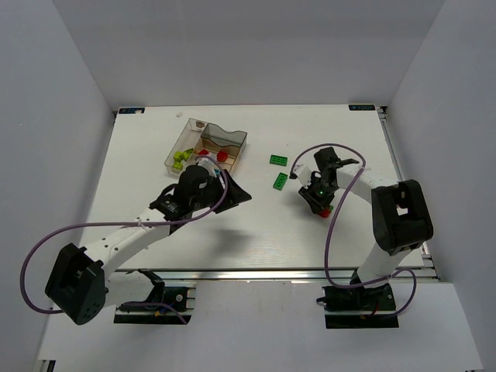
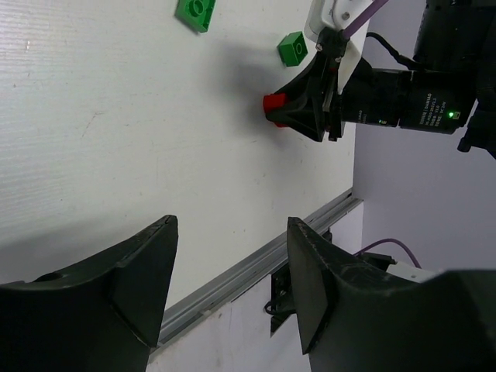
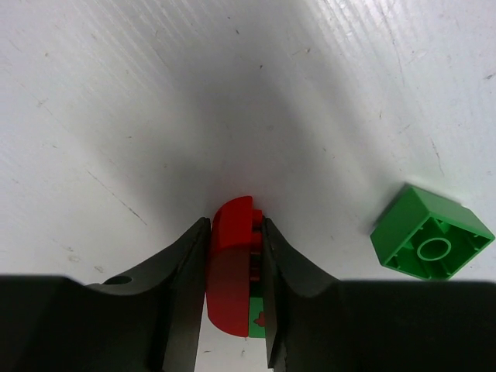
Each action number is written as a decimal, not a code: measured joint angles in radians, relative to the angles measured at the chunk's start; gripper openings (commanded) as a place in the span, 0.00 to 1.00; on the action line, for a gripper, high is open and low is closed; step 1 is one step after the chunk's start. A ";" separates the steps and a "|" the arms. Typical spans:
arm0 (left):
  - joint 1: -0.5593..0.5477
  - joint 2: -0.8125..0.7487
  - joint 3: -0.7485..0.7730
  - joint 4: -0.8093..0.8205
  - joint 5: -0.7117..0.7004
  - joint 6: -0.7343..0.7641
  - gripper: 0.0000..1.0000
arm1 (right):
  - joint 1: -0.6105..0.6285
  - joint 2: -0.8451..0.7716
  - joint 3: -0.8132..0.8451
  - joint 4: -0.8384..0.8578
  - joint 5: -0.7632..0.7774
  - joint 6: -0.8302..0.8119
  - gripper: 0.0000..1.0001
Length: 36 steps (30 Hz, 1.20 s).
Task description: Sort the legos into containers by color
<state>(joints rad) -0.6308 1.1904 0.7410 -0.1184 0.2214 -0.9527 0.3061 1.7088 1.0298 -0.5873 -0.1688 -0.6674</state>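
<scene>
red lego [image 3: 229,271] sits clamped between the fingers of the right gripper [image 3: 234,229], its long axis running along them. tray [image 1: 232,138] lies well apart, beyond the left gripper [image 2: 232,232], which hangs open and empty, nearer it.

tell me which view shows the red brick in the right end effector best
Right wrist: the red brick fills the centre, clamped between the fingers. The left wrist view shows it small; the top view, just a red speck.

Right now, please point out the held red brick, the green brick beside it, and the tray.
red brick [image 3: 231,260]: right wrist view, its red face.
green brick [image 3: 432,246]: right wrist view, its hollow underside.
tray [image 1: 229,136]: top view, far wall.
</scene>
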 measured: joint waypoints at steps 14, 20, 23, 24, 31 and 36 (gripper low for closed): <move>0.008 -0.074 -0.221 0.419 0.030 -0.145 0.82 | 0.011 0.051 0.596 -0.565 -0.824 -0.411 0.00; 0.011 -0.069 -0.239 0.686 0.034 -0.177 0.84 | 0.081 0.027 0.739 -0.651 -1.059 -0.541 0.00; 0.017 -0.060 -0.238 0.799 0.032 -0.185 0.85 | 0.117 -0.008 0.741 -0.518 -1.103 -0.461 0.00; 0.018 -0.054 -0.236 0.831 0.029 -0.190 0.86 | 0.130 -0.035 0.718 -0.441 -1.109 -0.413 0.00; 0.026 -0.035 -0.235 1.014 -0.024 -0.241 0.89 | 0.159 -0.360 0.314 0.396 -1.101 -0.007 0.00; 0.036 -0.055 -0.265 1.146 -0.132 -0.280 0.94 | 0.170 -0.429 0.247 0.716 -1.047 0.082 0.00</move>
<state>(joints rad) -0.5949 1.1358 0.4759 1.0275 0.0898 -1.2331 0.4759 1.2800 1.2766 0.1284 -1.2156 -0.5854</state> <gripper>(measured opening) 0.931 0.348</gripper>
